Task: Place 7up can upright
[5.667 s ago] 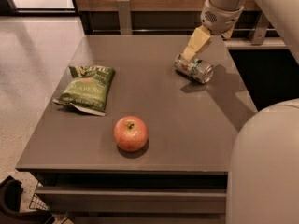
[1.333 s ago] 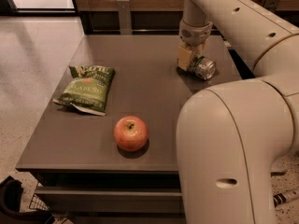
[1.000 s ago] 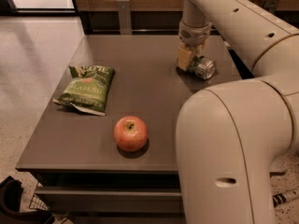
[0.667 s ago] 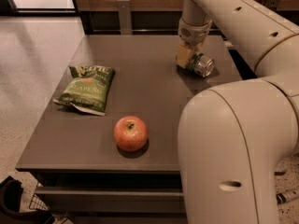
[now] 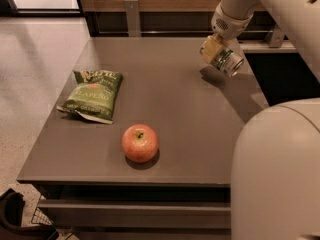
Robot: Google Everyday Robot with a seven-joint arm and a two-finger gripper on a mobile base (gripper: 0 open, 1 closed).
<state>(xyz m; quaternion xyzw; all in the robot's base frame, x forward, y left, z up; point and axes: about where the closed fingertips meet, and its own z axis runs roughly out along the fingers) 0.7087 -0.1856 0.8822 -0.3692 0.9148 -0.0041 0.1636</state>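
The 7up can [image 5: 227, 61], silver with a green and white label, is tilted on its side and held in the air above the far right part of the table [image 5: 180, 109]. Its shadow lies on the table just below it. My gripper [image 5: 216, 50] comes down from the arm at the top right and is shut on the can, its yellowish fingers [image 5: 210, 47] clamped on the can's left end.
A green chip bag [image 5: 92, 94] lies at the table's left side. A red apple [image 5: 140, 143] sits near the front edge at the middle. My arm's large white body [image 5: 280, 174] fills the lower right. The table's right edge drops to a dark gap.
The can lay on the table with my gripper down on it. Now the gripper has lifted it off the surface, still tilted. The apple and chip bag have not moved.
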